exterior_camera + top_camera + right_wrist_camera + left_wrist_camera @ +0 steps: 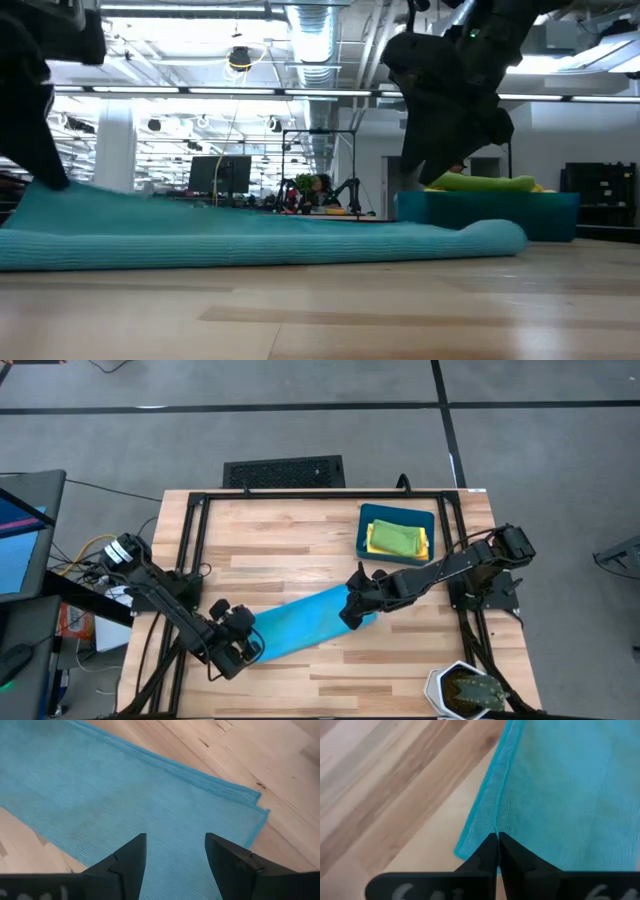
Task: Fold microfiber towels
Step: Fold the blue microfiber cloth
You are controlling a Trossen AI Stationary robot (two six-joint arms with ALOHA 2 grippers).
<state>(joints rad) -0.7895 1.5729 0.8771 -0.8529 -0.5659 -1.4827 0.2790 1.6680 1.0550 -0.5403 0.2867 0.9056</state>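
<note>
My left gripper [497, 836] is clenched on the near end of the light blue towel [300, 622], its two fingers pressed together over the hemmed edge, with the cloth running away ahead of the fingertips and bare wood to one side of them; my right gripper [175, 845] hangs over the far end of the same towel with its fingers spread wide and nothing between them but the cloth lying flat below; the folded corner of that end sits just beyond and to the side of one fingertip; the towel stretches as a long folded strip between my two grippers, diagonal across the wooden table [280, 540]; past my right gripper, well apart from its fingers, the dark teal bin [396, 532] stands near the table's far edge with a green towel [396, 538] on top of a yellow towel [424, 545] inside it; from table height the blue strip lies low, its right end rounded over.
</note>
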